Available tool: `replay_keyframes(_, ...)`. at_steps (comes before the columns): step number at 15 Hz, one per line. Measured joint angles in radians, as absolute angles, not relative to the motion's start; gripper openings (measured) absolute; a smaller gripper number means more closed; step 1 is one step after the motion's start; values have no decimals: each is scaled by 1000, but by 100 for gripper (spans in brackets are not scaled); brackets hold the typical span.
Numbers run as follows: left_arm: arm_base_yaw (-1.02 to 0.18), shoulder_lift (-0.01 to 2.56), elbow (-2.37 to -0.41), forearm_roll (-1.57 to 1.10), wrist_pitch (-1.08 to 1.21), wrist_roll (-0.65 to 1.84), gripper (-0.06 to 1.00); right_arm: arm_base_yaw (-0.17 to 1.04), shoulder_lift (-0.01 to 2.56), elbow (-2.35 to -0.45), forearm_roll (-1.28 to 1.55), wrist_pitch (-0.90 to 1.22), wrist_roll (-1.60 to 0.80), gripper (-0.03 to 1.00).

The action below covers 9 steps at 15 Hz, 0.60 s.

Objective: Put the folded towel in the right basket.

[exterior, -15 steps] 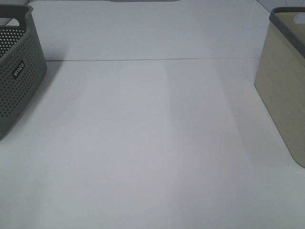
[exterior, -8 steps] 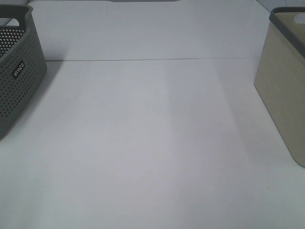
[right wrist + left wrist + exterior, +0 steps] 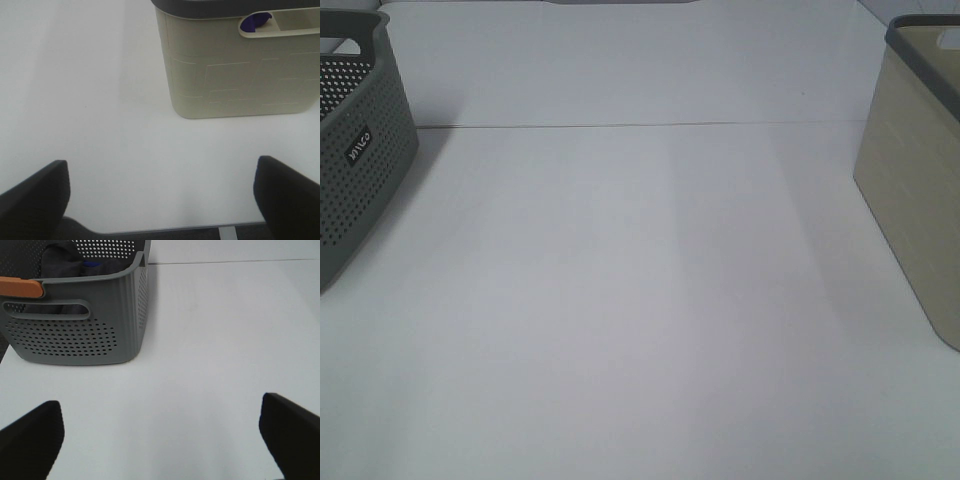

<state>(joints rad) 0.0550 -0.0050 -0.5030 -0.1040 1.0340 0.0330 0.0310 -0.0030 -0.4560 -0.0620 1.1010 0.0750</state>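
The right basket is beige with a dark rim and stands at the table's right edge. In the right wrist view a blue-purple piece of cloth shows through its handle slot. I cannot tell if it is the folded towel. No towel lies on the table. My right gripper is open and empty, high over the table in front of this basket. My left gripper is open and empty, high over the table in front of the grey basket. Neither gripper shows in the exterior high view.
The grey perforated basket stands at the table's left edge. It has an orange handle and holds dark grey cloth with a blue bit. A thin seam crosses the white table at the back.
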Motion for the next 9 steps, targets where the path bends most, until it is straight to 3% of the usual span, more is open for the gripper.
replay_keyframes(9,55,-5,-503,-104,1034,33,99,31,-3,-456,-62,1101,75,96)
